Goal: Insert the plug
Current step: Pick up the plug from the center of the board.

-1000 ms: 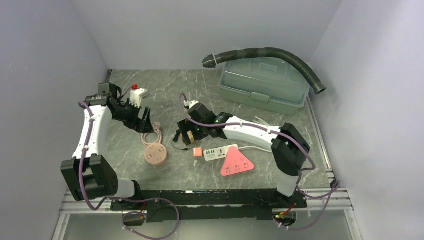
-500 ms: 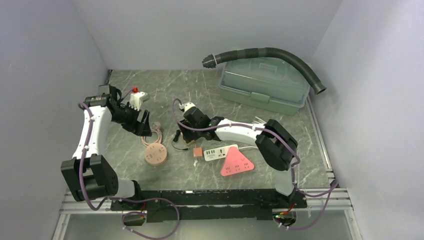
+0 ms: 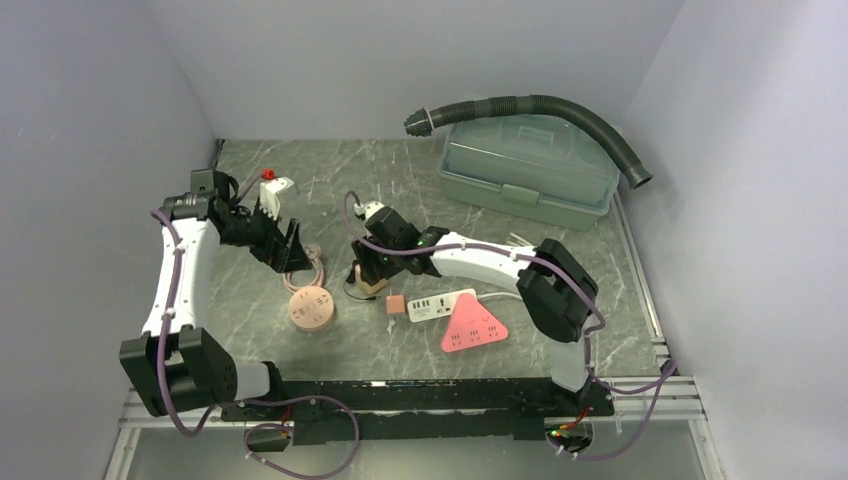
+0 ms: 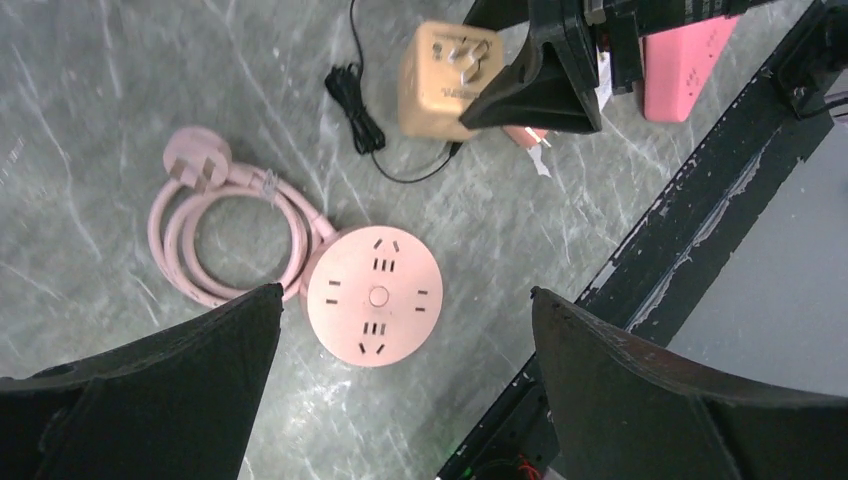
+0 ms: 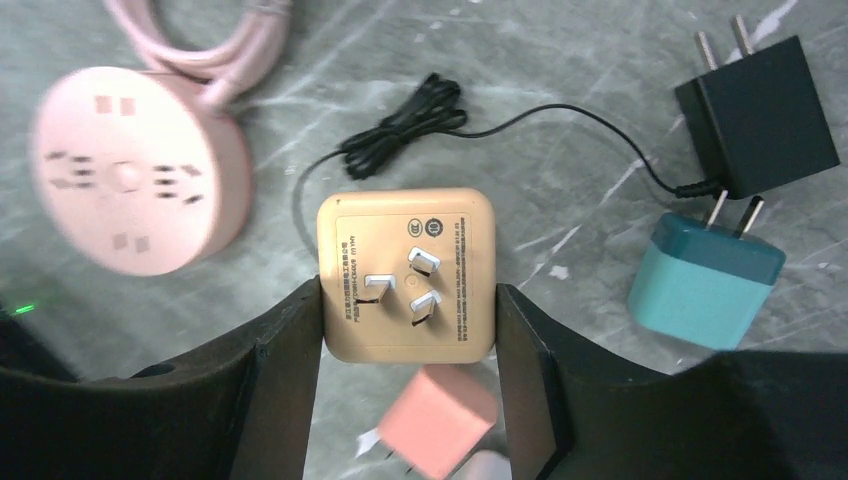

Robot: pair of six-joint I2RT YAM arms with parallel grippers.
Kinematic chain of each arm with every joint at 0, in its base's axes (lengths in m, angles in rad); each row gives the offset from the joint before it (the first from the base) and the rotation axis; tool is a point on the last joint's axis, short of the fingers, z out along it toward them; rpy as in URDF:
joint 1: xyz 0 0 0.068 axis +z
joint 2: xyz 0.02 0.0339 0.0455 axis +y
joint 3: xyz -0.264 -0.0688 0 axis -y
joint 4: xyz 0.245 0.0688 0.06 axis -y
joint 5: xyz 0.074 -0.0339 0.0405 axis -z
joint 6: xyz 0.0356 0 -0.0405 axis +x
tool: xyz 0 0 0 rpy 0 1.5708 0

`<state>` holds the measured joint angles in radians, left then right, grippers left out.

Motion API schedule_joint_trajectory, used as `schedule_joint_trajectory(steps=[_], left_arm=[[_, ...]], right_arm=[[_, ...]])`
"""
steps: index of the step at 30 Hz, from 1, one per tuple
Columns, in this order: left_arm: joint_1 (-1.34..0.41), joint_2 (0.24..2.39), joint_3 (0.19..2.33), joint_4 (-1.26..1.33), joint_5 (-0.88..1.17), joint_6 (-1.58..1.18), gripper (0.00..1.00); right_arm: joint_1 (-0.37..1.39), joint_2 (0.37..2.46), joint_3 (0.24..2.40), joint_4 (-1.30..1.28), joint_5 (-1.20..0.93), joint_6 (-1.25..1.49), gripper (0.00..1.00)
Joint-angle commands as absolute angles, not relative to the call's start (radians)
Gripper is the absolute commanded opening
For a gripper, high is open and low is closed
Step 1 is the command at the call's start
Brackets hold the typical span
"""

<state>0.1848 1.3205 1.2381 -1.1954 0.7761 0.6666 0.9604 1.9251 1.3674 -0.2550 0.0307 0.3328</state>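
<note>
The plug (image 5: 405, 275) is a tan square block held with its three prongs up, left of the table's middle (image 3: 372, 281). My right gripper (image 5: 408, 288) is shut on it, one finger pressed to each side; in the top view that gripper (image 3: 370, 268) points down over it. A round pink socket (image 4: 375, 295) with several slot groups lies flat (image 3: 311, 308), its pink cable (image 4: 220, 230) coiled beside it. My left gripper (image 4: 405, 292) hangs open above the socket, holding nothing, and in the top view the gripper (image 3: 285, 245) is behind the socket.
A salmon cube charger (image 5: 435, 415), a teal charger (image 5: 705, 285) and a black charger (image 5: 755, 115) with a thin cord lie near the plug. A white power strip (image 3: 441, 303) and a pink triangular one (image 3: 473, 328) sit to the right. A green toolbox (image 3: 528, 170) and hose (image 3: 540, 105) stand behind.
My right gripper has closed in on the tan plug from wide open. The left arm shifted slightly back and left, its jaws a little wider.
</note>
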Motion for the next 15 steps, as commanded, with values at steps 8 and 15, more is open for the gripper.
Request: schedule_joint_trajectory(steps=[8, 15], left_arm=[[0.186, 1.065, 1.245, -1.203, 0.982, 0.968, 1.0], [0.181, 0.938, 1.223, -1.097, 1.065, 1.015, 1.0]], right_arm=[[0.93, 1.67, 1.463, -0.216, -0.346, 0.58, 0.33], [0.896, 1.633, 1.414, 0.022, -0.52, 0.771, 0.33]])
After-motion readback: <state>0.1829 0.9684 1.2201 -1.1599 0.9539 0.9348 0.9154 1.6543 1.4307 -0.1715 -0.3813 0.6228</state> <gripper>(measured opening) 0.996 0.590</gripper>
